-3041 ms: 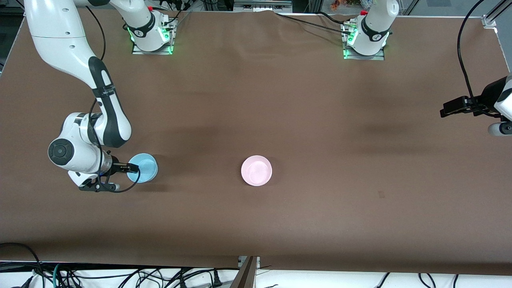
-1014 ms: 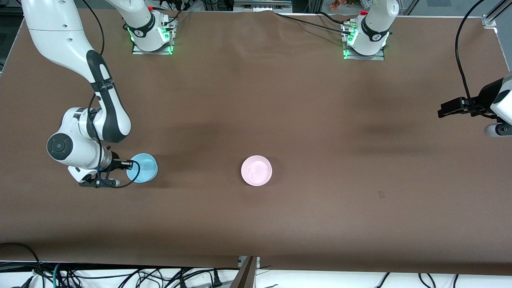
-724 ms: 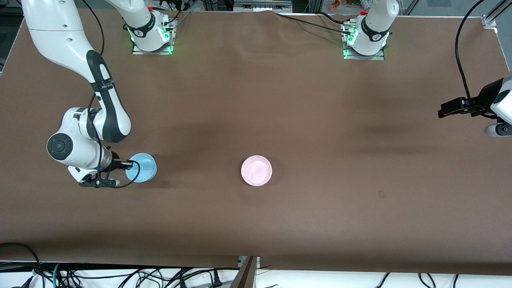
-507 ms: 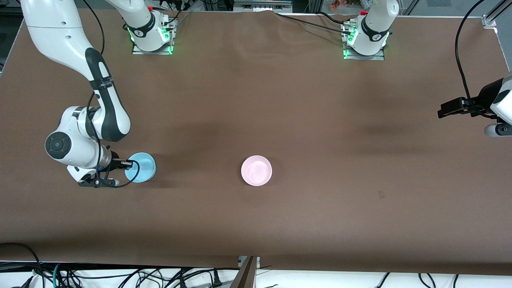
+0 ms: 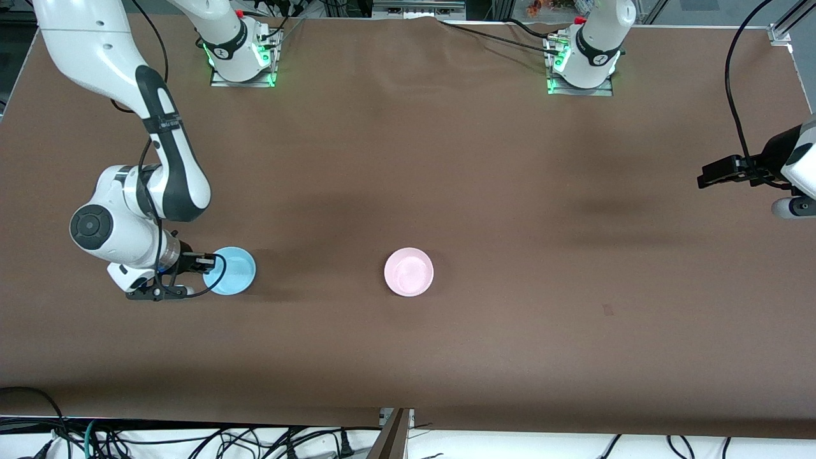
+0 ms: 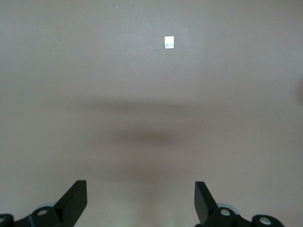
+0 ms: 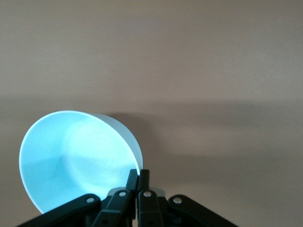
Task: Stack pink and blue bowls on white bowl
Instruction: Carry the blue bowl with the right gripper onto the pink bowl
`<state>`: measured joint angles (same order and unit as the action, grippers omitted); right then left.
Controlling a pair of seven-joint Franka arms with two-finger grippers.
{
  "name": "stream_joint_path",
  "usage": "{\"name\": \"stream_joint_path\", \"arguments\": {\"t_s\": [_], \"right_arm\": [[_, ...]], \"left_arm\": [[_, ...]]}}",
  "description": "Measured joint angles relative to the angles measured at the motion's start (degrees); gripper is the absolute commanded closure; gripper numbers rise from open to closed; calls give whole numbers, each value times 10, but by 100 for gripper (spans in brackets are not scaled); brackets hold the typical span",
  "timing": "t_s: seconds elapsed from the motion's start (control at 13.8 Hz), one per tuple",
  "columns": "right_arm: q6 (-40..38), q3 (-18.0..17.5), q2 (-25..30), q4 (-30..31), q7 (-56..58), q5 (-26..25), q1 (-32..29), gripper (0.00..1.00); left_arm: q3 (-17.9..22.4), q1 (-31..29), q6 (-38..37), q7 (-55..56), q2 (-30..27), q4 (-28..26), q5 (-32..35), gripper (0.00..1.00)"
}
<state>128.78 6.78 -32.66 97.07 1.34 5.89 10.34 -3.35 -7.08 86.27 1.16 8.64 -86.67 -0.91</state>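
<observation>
Two bowls show on the brown table; no white bowl can be seen by itself. Toward the right arm's end, the right gripper is pinched tight on the rim of the blue bowl, its fingers closed over the wall. The right wrist view shows that bowl tilted and seemingly lifted off the table. Near the middle of the table sits the pink bowl, upright and well apart from the blue one; whether a white bowl lies under it cannot be told. At the left arm's end the left gripper waits over bare table with its fingers spread wide and nothing between them.

The step in hand looks like carrying the blue bowl. Next it probably needs levelling, centring over the pink bowl and lowering before release. No readable brand or writing shows; a small white mark on the table is illegible.
</observation>
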Motion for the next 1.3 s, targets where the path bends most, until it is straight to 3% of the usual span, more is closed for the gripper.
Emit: {"name": "stream_joint_path", "arguments": {"t_s": [0.36, 1.3], "right_arm": [[-102, -39, 11, -84, -111, 0, 24, 100], [-108, -44, -15, -163, -341, 0, 159, 100]], "left_arm": [[0, 0, 0, 0, 0, 0, 0, 0], [0, 0, 0, 0, 0, 0, 0, 0]]}}
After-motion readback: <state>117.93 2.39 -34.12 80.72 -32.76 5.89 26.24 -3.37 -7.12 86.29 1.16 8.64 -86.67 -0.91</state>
